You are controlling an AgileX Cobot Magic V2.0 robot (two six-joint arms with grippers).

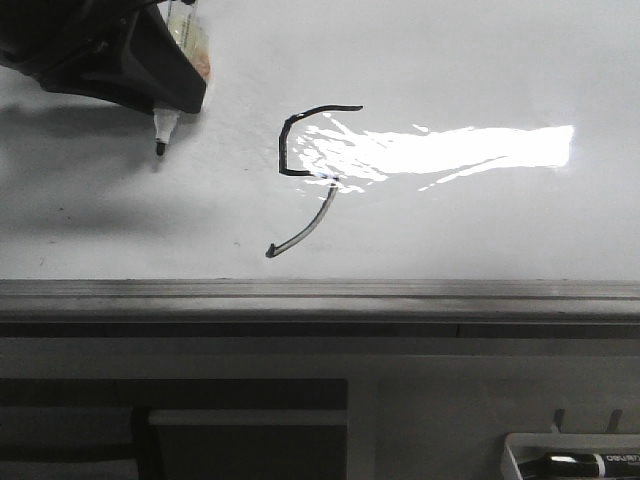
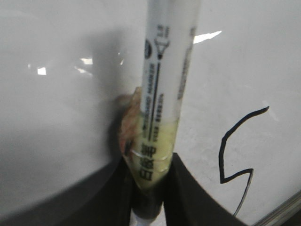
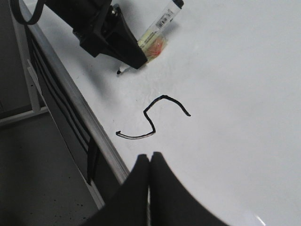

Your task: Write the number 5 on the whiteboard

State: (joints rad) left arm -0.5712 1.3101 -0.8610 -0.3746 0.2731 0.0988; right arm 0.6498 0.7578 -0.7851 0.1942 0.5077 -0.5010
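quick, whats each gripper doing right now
Left gripper: closed on the marker, beside the number 5.
Right gripper: closed, holding nothing.

Small white tray [image 1: 520, 445] w/ spare marker [image 1: 590, 464], lower right.

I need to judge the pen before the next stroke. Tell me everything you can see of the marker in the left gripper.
The marker is a slim white plastic barrel with black printed text and a yellowish taped patch near the grip. The left gripper is shut on it mid-barrel. It is uncapped, and its dark tip points down toward the whiteboard, left of the number 5 and apart from it. Whether the tip touches the board cannot be told.
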